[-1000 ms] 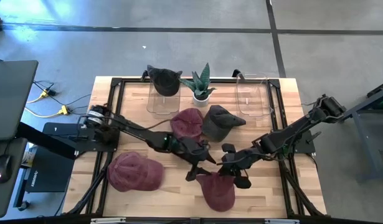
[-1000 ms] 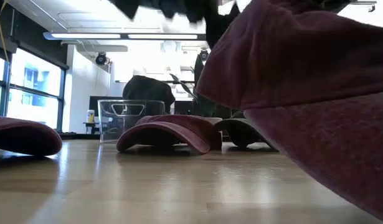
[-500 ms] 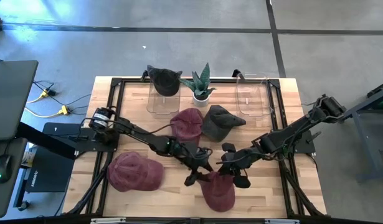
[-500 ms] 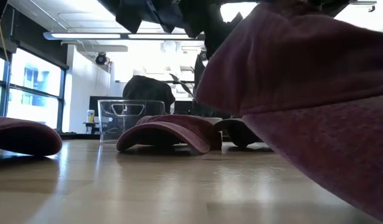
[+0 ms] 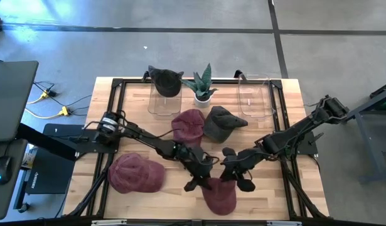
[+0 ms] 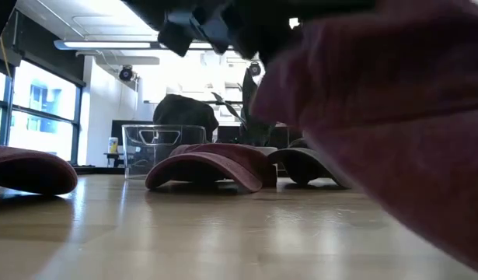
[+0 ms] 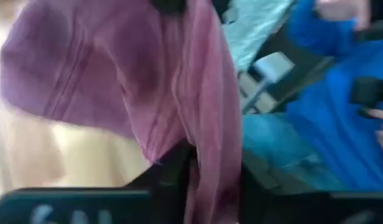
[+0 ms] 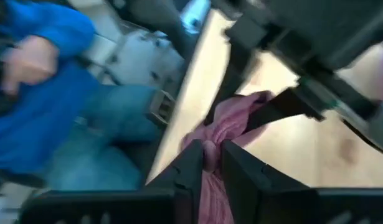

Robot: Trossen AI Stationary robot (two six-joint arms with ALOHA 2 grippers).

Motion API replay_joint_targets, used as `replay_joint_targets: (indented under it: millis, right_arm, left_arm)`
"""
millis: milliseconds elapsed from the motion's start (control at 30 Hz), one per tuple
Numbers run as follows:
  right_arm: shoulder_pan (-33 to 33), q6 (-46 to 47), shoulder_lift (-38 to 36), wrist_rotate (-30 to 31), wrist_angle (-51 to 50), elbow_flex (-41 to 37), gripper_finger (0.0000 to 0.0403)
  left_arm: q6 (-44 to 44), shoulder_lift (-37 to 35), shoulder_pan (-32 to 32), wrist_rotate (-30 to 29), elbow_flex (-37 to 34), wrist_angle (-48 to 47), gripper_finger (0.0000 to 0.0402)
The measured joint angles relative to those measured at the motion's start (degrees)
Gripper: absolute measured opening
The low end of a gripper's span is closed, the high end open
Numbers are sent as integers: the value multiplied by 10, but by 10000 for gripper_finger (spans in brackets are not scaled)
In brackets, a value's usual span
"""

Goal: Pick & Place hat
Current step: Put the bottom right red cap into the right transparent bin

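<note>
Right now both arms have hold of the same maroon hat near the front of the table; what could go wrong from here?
1. The left hand and the right hand each pinch only a fold of the maroon hat, so the fabric could slip out.
2. If the arms pull apart, the hat may stretch or tear.
3. The hands work very close together, so they might collide.

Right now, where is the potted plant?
In the high view, the potted plant stands at the table's far edge, centred, between the clear stand bearing a dark hat and the clear bin.
</note>
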Motion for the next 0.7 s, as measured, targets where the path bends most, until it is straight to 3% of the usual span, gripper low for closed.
replay_joint_targets:
  millis: [133, 200, 367, 467, 567, 700]
  right_arm:
    - [0, -2, -18, -40, 15, 0, 96]
    - [0, -4, -32, -38, -8, 0, 124]
    - [7, -8, -54, 59, -97, -14, 182]
    - [8, 18, -54, 91, -85, -57, 204]
    - [8, 35, -54, 62, 20, -117, 228]
    - [8, 38, -53, -24, 252, -212, 256]
  left_arm:
    - [16, -8, 0, 41, 4, 11, 16]
    - [16, -10, 0, 50, 2, -2, 8]
    - [23, -24, 0, 49, 3, -11, 19]
    - [32, -28, 0, 52, 4, -10, 8]
    - [33, -27, 0, 51, 3, -20, 3]
    - [33, -27, 0, 51, 3, -17, 5]
